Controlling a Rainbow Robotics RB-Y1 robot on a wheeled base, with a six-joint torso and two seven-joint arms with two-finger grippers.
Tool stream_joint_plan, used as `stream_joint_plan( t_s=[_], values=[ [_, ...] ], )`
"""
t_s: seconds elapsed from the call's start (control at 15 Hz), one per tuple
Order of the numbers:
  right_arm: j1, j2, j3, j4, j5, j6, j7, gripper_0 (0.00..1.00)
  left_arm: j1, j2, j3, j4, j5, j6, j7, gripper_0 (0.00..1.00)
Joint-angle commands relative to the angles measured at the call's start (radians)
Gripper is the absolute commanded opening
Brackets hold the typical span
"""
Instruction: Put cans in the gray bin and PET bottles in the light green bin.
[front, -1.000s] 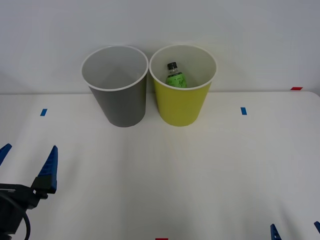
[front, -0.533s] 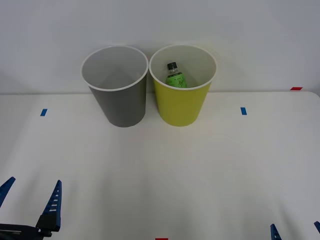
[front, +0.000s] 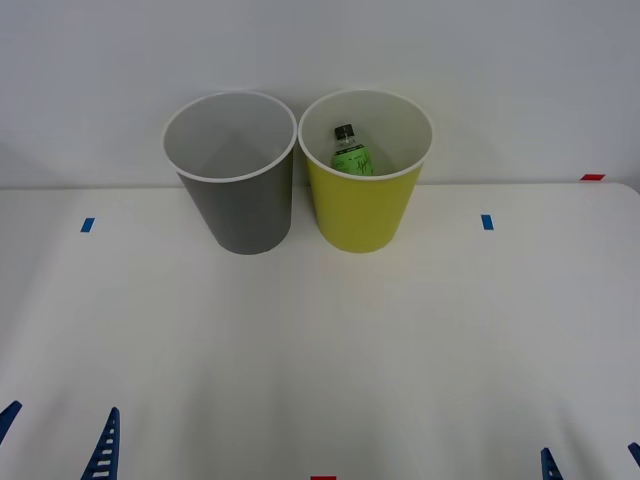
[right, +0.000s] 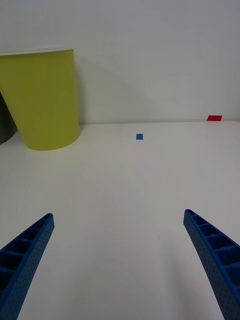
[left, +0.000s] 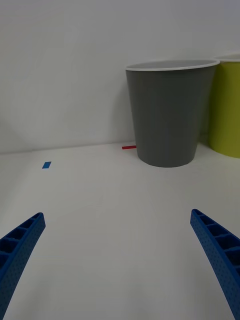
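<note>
The PET bottle (front: 351, 152) leans at a slant inside the light green bin (front: 365, 210), its black cap and the top of its green label showing above the pale inner wall, far forward of both grippers and a little nearer the right one's side. It looks like a small, light plastic bottle: stiff enough at the cap and shoulder, with a thin body that would likely give under a hard squeeze and a smooth label that could slip, so if it ever had to be lifted the neck just under the cap or the upper body would be the surest place to take it. Sitting where it does, it appears already sorted, and no other bottle lies on the table. The gray bin (front: 238, 205) stands touching or just beside the green one, ahead of the left gripper, and nothing can be seen in the pale part of its inside that shows; no can is visible on the table (front: 320, 350). The left gripper (left: 120, 260) hangs low at the near edge with its blue ribbed fingers spread wide and nothing between them, facing the gray bin. The right gripper (right: 120, 260) is likewise low at the near edge, fingers wide apart and empty, facing the back wall to the right of the light green bin.
</note>
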Motion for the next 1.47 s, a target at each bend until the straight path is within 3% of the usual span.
stream_joint_plan(
  t_s=[0.07, 1.47],
  values=[
    [0.000, 0.000, 0.000, 0.000, 0.000, 0.000, 0.000, 0.90, 0.011, -0.030, -0.015, 0.034, -0.022, -0.031, -0.007, 1.00],
    [0.000, 0.000, 0.000, 0.000, 0.000, 0.000, 0.000, 0.90, 0.020, -0.036, -0.016, 0.042, -0.027, -0.031, -0.013, 1.00]
  ],
)
